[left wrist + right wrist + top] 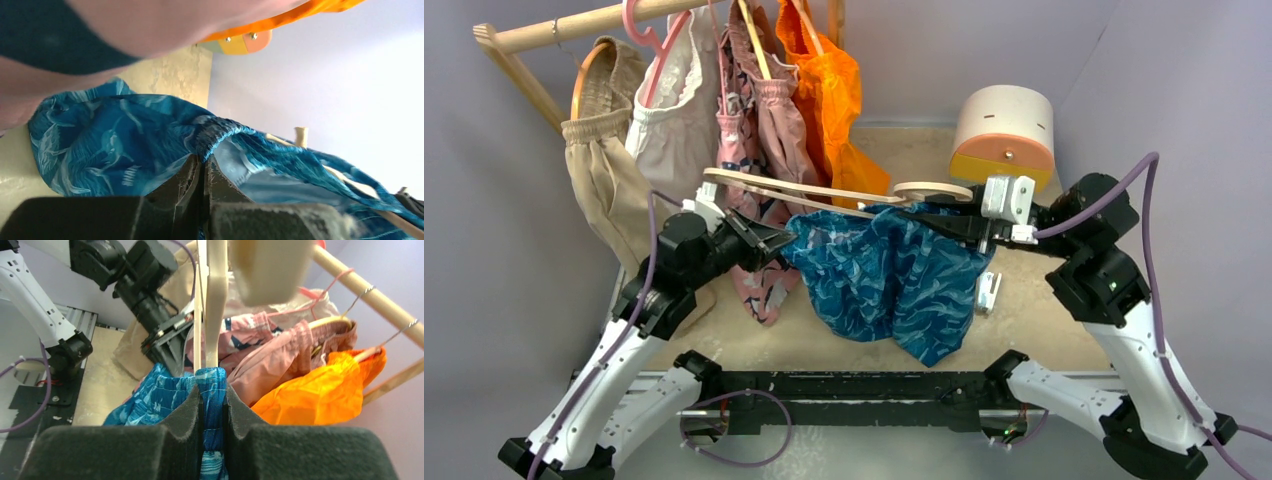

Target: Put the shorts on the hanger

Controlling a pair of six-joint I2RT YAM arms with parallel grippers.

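Note:
The blue printed shorts [884,275] hang stretched between my two grippers above the table. My left gripper [786,240] is shut on the left end of the elastic waistband [220,132]. My right gripper [936,222] is shut on the middle of the waistband [212,385]. The pale wooden hanger [824,190] lies nearly level above the shorts, its thick hook [934,190] by the right gripper. In the right wrist view the hanger [216,315] runs away from the jaws, down into the bunched waistband. Its lower end is hidden by fabric.
A wooden rail [594,25] at the back left carries beige shorts [604,150], a white garment [674,110], pink patterned shorts [759,120] and an orange garment [829,90]. A white and orange drum [1004,135] stands back right. A small white part [987,292] lies on the table.

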